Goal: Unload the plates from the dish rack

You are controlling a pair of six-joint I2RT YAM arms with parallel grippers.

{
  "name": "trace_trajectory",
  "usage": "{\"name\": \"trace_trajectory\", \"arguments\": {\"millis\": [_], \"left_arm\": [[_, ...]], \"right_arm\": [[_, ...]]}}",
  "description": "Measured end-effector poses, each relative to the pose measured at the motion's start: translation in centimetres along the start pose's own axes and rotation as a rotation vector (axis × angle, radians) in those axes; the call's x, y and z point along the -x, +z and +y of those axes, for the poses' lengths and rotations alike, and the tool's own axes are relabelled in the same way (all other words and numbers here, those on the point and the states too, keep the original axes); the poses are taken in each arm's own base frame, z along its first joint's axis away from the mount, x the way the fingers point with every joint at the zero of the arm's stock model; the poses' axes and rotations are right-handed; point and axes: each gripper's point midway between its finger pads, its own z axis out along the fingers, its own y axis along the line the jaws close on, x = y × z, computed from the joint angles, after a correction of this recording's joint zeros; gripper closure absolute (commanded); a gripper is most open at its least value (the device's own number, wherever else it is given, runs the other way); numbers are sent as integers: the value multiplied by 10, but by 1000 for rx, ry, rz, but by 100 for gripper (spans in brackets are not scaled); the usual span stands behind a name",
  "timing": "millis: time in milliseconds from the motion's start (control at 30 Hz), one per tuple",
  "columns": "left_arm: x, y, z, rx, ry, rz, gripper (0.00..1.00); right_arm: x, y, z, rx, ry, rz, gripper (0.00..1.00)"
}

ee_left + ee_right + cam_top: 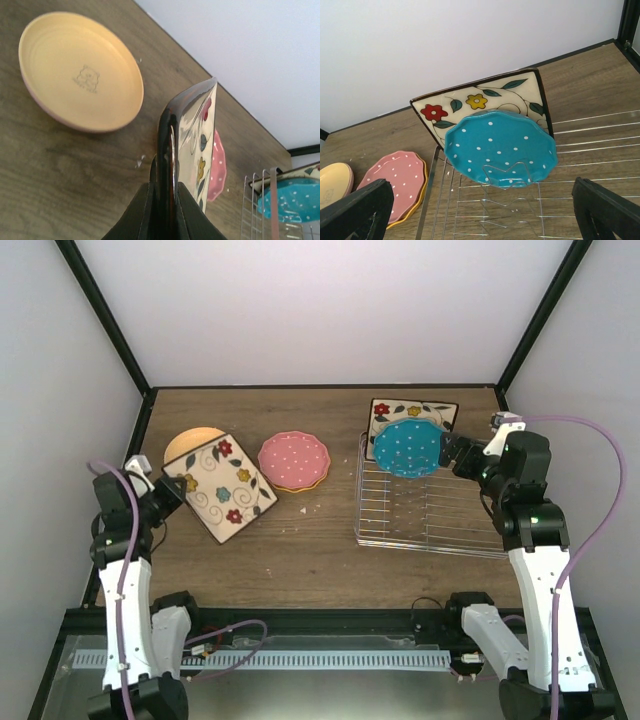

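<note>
left arm hugs the left edge, left gripper pinched onto the square plate; right arm at the right edge, right gripper spread wide.

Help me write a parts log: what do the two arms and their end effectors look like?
The left arm and right arm match: white lower links with black, rounded joint housings above. A lilac cable loops loosely along each arm. The left end effector and right end effector are black, and the right one's fingers look blocky and matte.
</note>
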Motion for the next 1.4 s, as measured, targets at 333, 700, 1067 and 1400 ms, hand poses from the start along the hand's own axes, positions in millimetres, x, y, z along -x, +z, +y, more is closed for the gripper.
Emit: {"name": "trace_trajectory", "arguments": {"millis": [333,700,1067,1400], "left_arm": [[-50,-7,23,60,-44,151,96],[-81,3,56,145,-139,259,96],[-102,19,78,201,-221,363,96],[-112,37,87,194,-287,422,76]], "right_arm": [[-3,0,2,11,-3,13,0],[-9,-3,0,2,0,34,0],[-9,-5,-1,-4,4,30,0],[-7,-7,-3,-13,8,18,0]]}}
